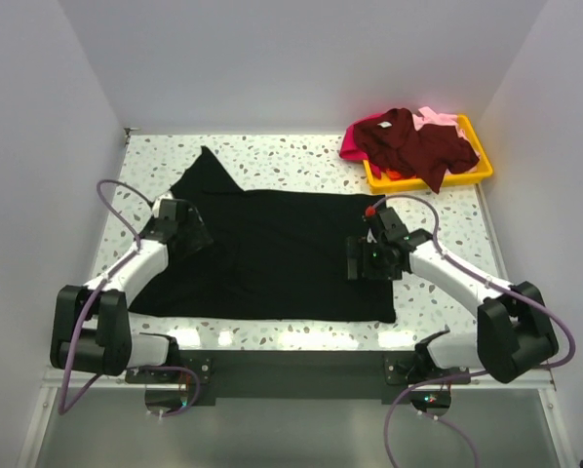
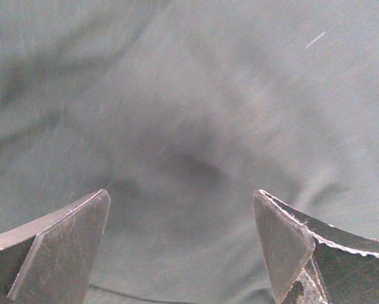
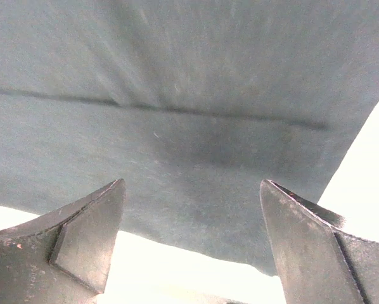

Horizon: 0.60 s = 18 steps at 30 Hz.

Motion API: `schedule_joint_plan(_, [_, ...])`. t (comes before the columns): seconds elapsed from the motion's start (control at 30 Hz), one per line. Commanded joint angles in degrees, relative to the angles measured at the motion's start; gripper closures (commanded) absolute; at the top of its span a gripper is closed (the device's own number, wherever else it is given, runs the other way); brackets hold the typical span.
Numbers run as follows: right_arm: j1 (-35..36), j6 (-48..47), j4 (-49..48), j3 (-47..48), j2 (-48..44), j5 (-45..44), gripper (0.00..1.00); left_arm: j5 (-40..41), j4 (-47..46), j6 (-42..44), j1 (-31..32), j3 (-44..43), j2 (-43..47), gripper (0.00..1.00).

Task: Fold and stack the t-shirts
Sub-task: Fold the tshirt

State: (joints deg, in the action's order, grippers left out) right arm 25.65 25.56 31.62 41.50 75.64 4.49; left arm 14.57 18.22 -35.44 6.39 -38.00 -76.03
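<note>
We find the black shirt (image 1: 272, 255) spread at centre, its fold unfinished, three other shirts (image 1: 408, 144) heaped in the tray (image 1: 467, 177) at two o'clock, nothing stacked, and left gripper (image 2: 182, 197) and right gripper (image 3: 192, 187) both gaping empty over it.

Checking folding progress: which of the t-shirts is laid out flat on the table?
The large black cloth t-shirt, spread on the speckled table; the dark maroon shirt, magenta shirt and pale pink shirt lie crumpled together in the yellow plastic tray.

The speckled white table (image 1: 272, 156) holds a black t-shirt (image 1: 272, 255), maroon t-shirt (image 1: 413, 144), magenta t-shirt (image 1: 351, 148), pale pink t-shirt (image 1: 434, 119) and yellow tray (image 1: 469, 177).
</note>
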Motion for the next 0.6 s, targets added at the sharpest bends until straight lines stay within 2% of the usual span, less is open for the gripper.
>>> schedule_joint_plan(0.0, [-0.68,-2.62,7.49,10.52,-0.67,-6.42,0.09,-0.59,1.38,0.37,-0.42,-8.40,-0.17,0.00])
schedule_joint_plan(0.17, [-2.45,-5.16,5.57,16.24,4.06,-6.78,0.03,-1.91,0.33,1.34,-0.42,-13.67,-3.77,0.00])
schedule_joint_plan(0.4, [-3.85,-7.72,-2.17,18.35,15.48,-3.36,0.02,-7.71,-4.76,2.74,-0.42,-16.66,-12.81,0.00])
schedule_joint_plan(0.57, [-3.85,-7.19,-4.45,17.40,17.44,-4.40,0.02,-7.98,-5.74,4.24,-0.42,-18.86,-16.69,0.00])
